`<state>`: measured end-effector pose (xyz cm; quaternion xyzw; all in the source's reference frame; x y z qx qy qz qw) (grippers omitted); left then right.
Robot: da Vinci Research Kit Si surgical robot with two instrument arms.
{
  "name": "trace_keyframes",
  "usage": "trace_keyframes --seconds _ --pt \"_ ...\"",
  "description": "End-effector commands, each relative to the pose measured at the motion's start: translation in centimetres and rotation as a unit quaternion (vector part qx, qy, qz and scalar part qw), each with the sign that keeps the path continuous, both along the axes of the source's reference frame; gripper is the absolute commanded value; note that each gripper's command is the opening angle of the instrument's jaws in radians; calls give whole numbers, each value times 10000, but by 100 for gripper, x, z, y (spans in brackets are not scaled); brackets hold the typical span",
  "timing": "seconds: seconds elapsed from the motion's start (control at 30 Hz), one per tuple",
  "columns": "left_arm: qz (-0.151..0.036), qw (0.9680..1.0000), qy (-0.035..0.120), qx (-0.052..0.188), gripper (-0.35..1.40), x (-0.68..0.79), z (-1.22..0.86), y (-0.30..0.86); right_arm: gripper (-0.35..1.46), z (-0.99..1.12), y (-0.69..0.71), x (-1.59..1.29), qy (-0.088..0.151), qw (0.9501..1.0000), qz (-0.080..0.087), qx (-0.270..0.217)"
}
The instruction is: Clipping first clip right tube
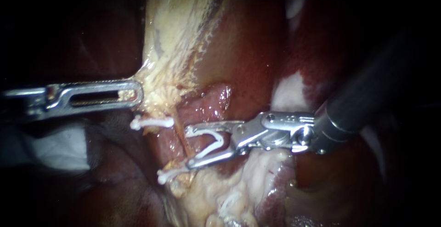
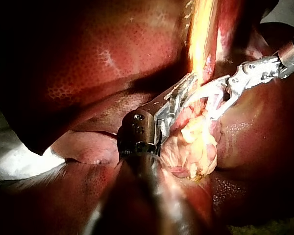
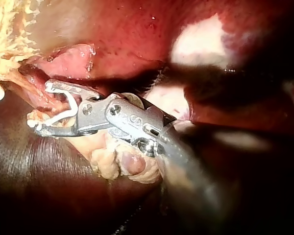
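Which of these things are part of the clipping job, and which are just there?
Part of the job: right instrument, open white clip in its jaws, thin tube by their tips, left instrument gripping pale tissue.
Just there: upper closed clip, lower closed clip, liver, white cloth.

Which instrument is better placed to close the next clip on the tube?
Right. My right instrument carries an open clip right at the tube; my left instrument is busy holding the pale tissue.
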<state>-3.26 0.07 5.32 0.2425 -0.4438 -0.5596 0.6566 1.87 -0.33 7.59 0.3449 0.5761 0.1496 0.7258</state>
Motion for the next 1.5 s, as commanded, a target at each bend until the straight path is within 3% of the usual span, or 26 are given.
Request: trace_keyframes --seconds 0.03,0.5,1.27,1.5 --pt "-2 10000 3 0 -35 0 0 0 57 0 0 1 46 10000 16 15" --pt "-3 10000 3 0 -35 0 0 0 57 -20 -17 14 687 9964 -199 464" --pt "-11 10000 8 0 -35 -3 0 1 56 -13 -28 38 737 9942 -267 736" --pt "-9 10000 7 0 -35 -3 1 1 55 -15 -32 32 722 9920 -385 960"
